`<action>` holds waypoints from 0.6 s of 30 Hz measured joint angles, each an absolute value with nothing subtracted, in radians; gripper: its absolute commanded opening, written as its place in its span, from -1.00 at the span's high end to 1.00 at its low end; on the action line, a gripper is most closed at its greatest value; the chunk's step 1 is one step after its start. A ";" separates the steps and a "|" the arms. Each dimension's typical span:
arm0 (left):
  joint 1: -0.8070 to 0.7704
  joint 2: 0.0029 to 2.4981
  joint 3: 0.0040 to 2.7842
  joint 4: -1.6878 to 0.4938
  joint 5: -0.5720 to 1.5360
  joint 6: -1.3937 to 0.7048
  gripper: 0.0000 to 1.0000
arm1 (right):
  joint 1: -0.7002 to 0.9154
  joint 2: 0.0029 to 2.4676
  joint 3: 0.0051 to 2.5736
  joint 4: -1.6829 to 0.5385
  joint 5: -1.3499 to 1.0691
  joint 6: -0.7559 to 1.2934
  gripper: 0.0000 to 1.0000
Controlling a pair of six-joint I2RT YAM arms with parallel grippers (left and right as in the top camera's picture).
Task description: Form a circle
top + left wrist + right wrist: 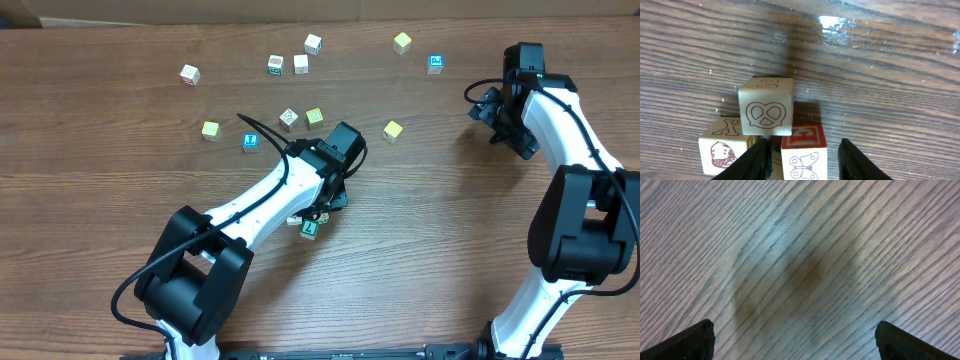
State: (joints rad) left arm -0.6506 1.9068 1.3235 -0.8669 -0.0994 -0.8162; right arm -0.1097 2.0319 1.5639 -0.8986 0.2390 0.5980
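Just below mid-counter sits the circle [309,229], a tight cluster of small wooden cubes: pretzel cube [765,107], acorn cube [722,150] and butterfly cube [804,162], not all touching. My left pincer [805,145] straddles the butterfly cube; whether it clamps, I cannot tell. My right pincer [795,330] hangs released over the counter [805,255], well apart.

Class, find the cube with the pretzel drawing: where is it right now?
The pretzel cube sits mid-frame in the left wrist view, just beyond the left gripper, beside the acorn cube at lower left and the butterfly cube lower right.
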 measured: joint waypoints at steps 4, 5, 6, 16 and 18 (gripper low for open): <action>-0.651 1.907 1.332 -0.868 -0.102 -0.813 0.21 | -0.110 2.032 1.564 -0.898 0.239 0.598 -1.00; -0.651 1.907 1.333 -0.870 -0.102 -0.812 0.23 | -0.109 2.032 1.564 -0.899 0.239 0.598 -1.00; -0.651 1.907 1.337 -0.876 -0.102 -0.809 0.24 | -0.109 2.032 1.564 -0.899 0.239 0.598 -1.00; -0.650 1.908 1.487 -1.029 -0.107 -0.727 0.92 | -0.110 2.032 1.564 -0.899 0.239 0.598 -1.00; -0.650 1.908 1.496 -1.069 -0.106 -0.702 0.92 | -0.110 2.032 1.564 -0.899 0.239 0.598 -1.00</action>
